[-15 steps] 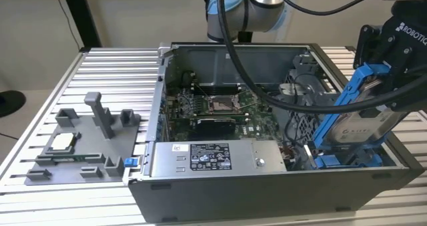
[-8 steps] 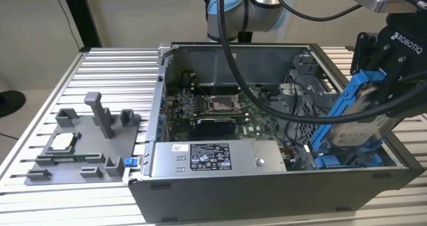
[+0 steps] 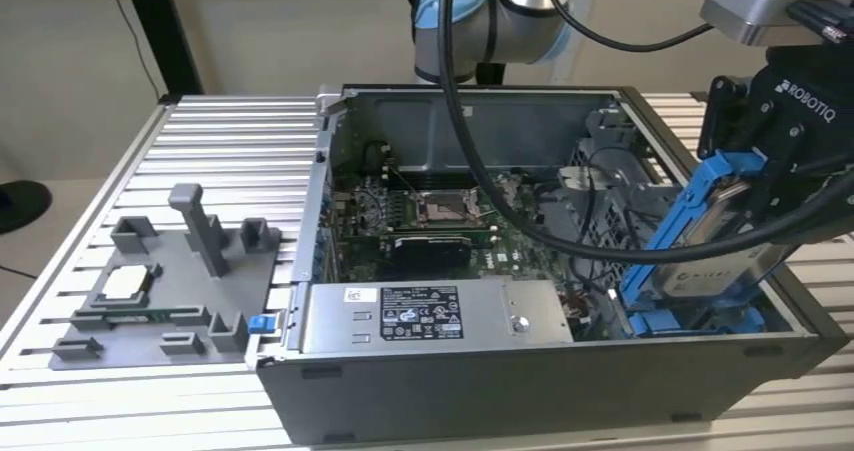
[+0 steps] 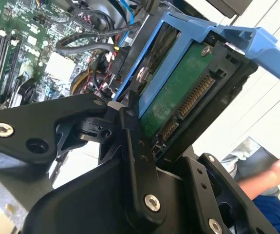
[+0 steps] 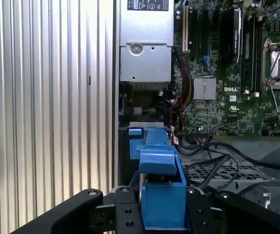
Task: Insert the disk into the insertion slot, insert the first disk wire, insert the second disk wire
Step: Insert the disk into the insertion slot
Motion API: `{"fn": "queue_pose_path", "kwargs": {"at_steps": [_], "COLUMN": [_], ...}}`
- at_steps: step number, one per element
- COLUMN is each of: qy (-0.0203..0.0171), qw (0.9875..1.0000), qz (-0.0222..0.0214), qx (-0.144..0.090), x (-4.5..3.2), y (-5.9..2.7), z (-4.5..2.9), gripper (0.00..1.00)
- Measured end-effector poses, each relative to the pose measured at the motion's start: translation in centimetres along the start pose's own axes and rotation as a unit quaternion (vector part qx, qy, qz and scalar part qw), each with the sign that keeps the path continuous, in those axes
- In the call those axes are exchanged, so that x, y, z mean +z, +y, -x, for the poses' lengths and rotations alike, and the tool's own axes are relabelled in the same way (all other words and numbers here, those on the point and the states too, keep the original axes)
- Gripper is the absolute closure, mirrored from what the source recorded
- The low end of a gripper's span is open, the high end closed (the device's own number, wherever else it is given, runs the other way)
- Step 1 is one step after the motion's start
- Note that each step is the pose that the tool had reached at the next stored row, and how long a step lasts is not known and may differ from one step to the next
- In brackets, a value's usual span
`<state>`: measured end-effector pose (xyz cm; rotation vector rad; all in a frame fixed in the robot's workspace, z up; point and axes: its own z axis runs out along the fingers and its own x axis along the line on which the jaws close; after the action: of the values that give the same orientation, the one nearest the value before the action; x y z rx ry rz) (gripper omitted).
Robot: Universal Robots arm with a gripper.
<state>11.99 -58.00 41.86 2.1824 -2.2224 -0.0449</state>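
Disk: the disk [image 3: 714,261] in its blue carrier frame [image 3: 681,216] is in the air over the case's corner at the exterior view's right. It is steeply tilted, with its lower end down towards the bay and its upper end raised.
Disk underside: in the second wrist view the green circuit board [image 4: 176,95] faces the camera, and the connector row [image 4: 194,100] along one edge is bare, with no wire plugged in.
Tool: the tool [image 3: 754,206] is clamped on the disk, with a black finger pressed on either side of the carrier in the first wrist view [image 5: 161,209].
Insertion slot: the insertion slot [image 3: 667,323], with its blue fittings, lies just below the disk's lower end. I cannot tell whether the two touch.
Neighbours: black cables [image 3: 587,246] run close beside the bay. The power-supply box [image 3: 427,316] sits along the case's near wall, with the motherboard [image 3: 427,221] beyond it.
Surroundings: the computer case [image 3: 534,391] stands open on the slatted counter [image 3: 227,131], and a grey fixture [image 3: 174,291] stands right beside it.
Step in hand: by my reading this is the first step, seating the disk. It is not yet flat in the bay, and both wire steps look undone.
What it calls for: in my judgement, the carrier must be levelled and lined up squarely with the bay's fittings, keeping clear of the cables.
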Motion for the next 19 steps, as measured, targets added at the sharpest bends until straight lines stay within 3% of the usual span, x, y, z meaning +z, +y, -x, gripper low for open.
{"fn": "queue_pose_path", "kwargs": {"at_steps": [11,19], "qy": [-0.005,-0.0085], "qw": [1.0,1.0], "qz": [0.0001,0.0001], "qx": [0.0,0.0], "x": [0.85,1.89], "y": [-0.21,-0.38], "z": [0.17,0.18], "gripper": [1.0,1.0]}}
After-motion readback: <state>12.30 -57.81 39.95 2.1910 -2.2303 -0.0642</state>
